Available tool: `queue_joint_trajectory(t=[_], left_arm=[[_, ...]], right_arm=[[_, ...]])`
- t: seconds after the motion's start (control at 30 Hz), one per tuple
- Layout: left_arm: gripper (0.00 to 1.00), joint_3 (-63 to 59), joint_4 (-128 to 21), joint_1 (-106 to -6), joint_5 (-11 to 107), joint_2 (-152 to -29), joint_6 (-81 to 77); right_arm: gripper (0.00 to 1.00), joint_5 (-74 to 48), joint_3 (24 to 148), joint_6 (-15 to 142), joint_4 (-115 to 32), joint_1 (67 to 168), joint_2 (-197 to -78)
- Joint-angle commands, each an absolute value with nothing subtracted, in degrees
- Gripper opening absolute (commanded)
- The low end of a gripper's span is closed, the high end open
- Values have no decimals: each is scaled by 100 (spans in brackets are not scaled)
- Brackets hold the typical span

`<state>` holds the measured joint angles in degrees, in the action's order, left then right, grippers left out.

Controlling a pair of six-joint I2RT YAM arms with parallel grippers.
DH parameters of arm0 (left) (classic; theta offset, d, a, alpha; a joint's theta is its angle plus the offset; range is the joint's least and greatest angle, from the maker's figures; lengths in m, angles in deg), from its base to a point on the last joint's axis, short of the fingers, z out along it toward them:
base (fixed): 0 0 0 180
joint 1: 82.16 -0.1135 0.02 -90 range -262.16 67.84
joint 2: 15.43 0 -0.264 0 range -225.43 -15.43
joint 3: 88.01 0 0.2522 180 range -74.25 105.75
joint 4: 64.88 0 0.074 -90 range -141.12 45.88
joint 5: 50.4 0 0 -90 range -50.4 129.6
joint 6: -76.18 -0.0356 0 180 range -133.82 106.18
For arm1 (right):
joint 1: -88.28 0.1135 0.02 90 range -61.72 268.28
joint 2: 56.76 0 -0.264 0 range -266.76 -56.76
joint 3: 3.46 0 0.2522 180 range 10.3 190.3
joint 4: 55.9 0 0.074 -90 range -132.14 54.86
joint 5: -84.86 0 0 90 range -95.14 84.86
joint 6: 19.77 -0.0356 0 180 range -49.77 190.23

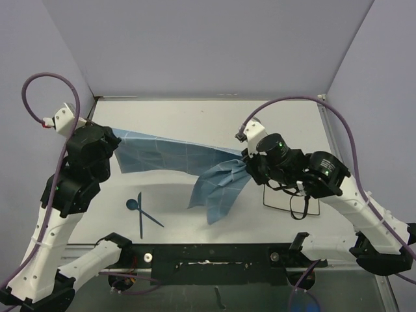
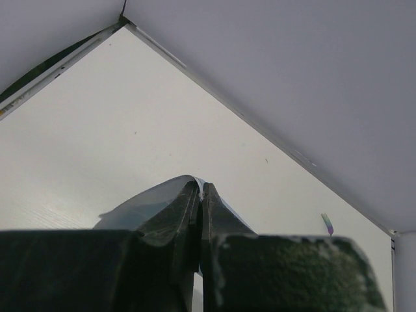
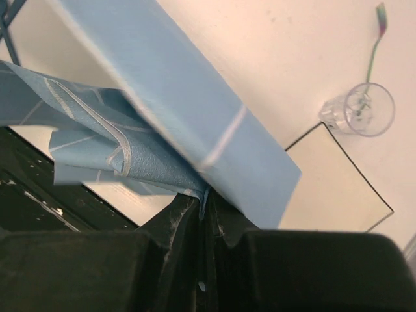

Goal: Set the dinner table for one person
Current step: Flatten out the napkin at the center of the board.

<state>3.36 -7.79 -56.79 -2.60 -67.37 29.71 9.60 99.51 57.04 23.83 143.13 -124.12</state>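
you are holding the blue mat stretched above the dinner table, left gripper and right gripper both pinching its edges. be drawing them apart evenly while lowering, so the sagging right fold is flattening.

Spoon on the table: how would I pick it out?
Start at the white dinner table, beside the left arm, near the black rail. There the spoon crosses another dark blue utensil; only the spoon has a round bowl.
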Motion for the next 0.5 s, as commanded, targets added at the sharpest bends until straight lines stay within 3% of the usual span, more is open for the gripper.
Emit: queue_joint_trajectory(t=[0.0,0.47], left_arm=[[0,793,-988,-5746,-858,-6494,2259],[0,553,-878,-5746,-893,-6674,2281]], right_arm=[[0,1880,9994,5909,3201,14245,-12124],[0,1489,8696,5976,2196,14233,-12110]])
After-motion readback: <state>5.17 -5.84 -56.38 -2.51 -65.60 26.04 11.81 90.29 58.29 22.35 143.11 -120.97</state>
